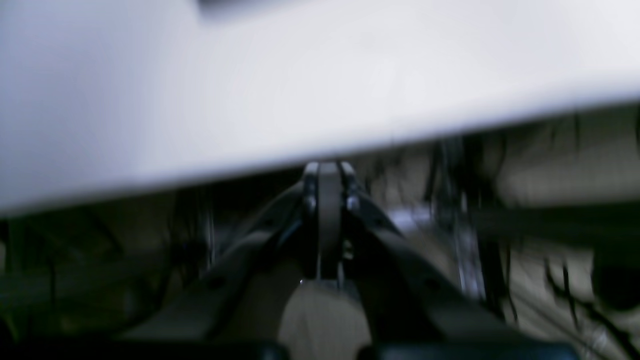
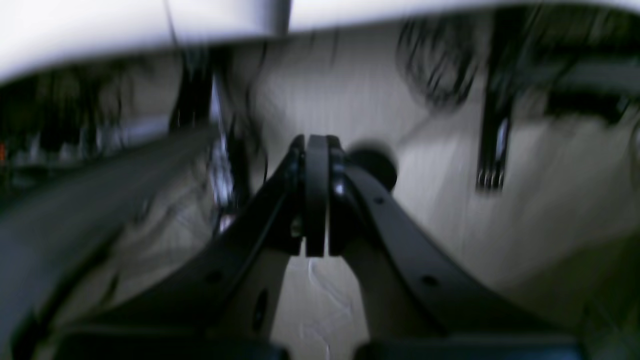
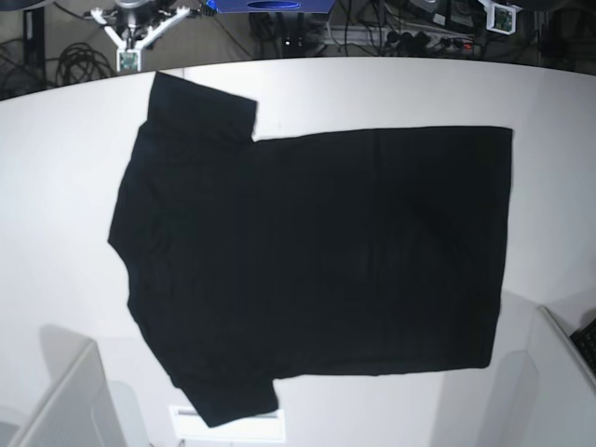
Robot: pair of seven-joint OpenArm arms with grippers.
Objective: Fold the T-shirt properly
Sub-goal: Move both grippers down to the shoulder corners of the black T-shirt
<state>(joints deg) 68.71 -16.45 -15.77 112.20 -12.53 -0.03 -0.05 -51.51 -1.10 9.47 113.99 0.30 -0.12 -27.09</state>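
Note:
The T-shirt (image 3: 317, 261) lies spread flat on the white table (image 3: 56, 186), plain black side up. Its collar end points left, its hem right, one sleeve toward the far edge and one toward the near edge. In the left wrist view my left gripper (image 1: 328, 172) is shut with nothing in it, higher than the table's edge (image 1: 320, 150). My right gripper (image 2: 316, 145) is also shut and empty, higher than the table's rim (image 2: 125, 37) and facing the floor. Neither gripper touches the shirt. Both wrist views are blurred.
Pale panels rise at the near left (image 3: 60, 400) and near right (image 3: 549, 372) corners of the base view. Cables and stands (image 3: 372, 33) crowd the space behind the table's far edge. Under the table are cables (image 2: 435, 65) and dark frame legs (image 2: 492, 125).

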